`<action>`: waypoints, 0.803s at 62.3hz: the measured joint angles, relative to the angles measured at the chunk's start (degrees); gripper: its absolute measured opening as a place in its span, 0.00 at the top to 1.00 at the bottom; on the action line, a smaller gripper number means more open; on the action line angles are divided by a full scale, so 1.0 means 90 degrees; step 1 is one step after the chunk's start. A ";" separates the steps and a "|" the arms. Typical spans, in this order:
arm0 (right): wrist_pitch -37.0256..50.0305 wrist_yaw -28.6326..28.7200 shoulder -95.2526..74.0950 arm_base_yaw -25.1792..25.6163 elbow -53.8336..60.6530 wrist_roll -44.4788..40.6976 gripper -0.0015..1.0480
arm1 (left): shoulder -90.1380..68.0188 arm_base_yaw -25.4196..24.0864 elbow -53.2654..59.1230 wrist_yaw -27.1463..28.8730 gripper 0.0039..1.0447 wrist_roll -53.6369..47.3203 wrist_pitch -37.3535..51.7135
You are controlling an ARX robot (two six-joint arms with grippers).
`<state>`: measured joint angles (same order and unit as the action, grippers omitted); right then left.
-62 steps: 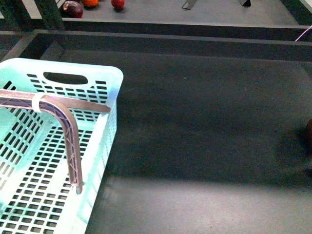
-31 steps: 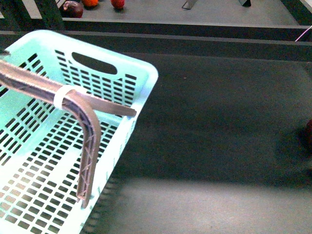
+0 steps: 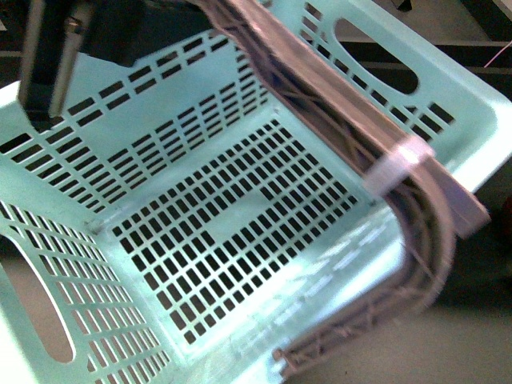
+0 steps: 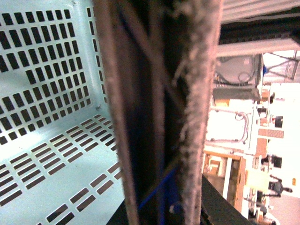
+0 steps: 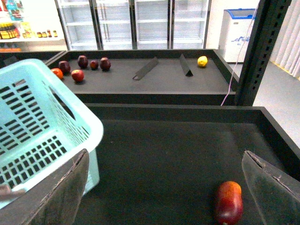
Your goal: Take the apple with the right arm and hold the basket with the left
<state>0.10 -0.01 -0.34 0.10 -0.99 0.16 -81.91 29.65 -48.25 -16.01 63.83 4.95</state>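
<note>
The pale mint-green basket (image 3: 200, 208) hangs tilted and fills the front view, its slotted floor facing me. My left gripper (image 3: 416, 224) is shut on the basket's handle, which is brown-grey with a white band. In the left wrist view the handle runs beside the basket's floor (image 4: 47, 93). The apple (image 5: 229, 202), red with a yellow-orange end, lies on the dark tray floor. My right gripper (image 5: 164, 201) is open above the floor, and the apple lies between its fingers, near one of them. The basket's corner (image 5: 42, 117) is beside the other finger.
A black arm body (image 3: 48, 56) shows by the basket's far wall. A back shelf holds maroon fruits (image 5: 83, 61), a red fruit (image 5: 78, 75), an orange fruit (image 5: 57, 72) and a lemon (image 5: 202, 61). A black post (image 5: 262, 47) stands by the tray's raised edge (image 5: 276, 136).
The basket has risen off the tray and tipped toward the camera, moving right until it fills the front view. My left gripper has moved up and right with it.
</note>
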 joint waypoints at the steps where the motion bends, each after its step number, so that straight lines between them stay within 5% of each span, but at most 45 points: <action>1: 0.0000 0.0000 0.0000 0.0000 0.0000 0.0000 0.09 | -0.0010 0.0046 -0.0010 0.0015 0.93 -0.0005 -0.0015; 14: 0.0000 0.0000 0.0000 0.0000 0.0000 0.0000 0.09 | -0.0301 0.0760 -0.0095 0.0138 0.93 -0.0039 0.0010; 46: 0.0000 0.0000 0.0000 0.0000 0.0000 0.0000 0.09 | -0.0318 0.0789 -0.0114 0.0279 0.93 -0.0090 0.0034; 50: -0.0930 -0.0855 -0.0447 -0.0257 -0.0340 0.0546 0.09 | -0.0318 0.0789 -0.0114 0.0274 0.93 -0.0090 0.0034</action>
<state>-8.27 -7.70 -4.36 -2.22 -4.05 5.08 -84.77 36.75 -49.28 -13.54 63.02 5.26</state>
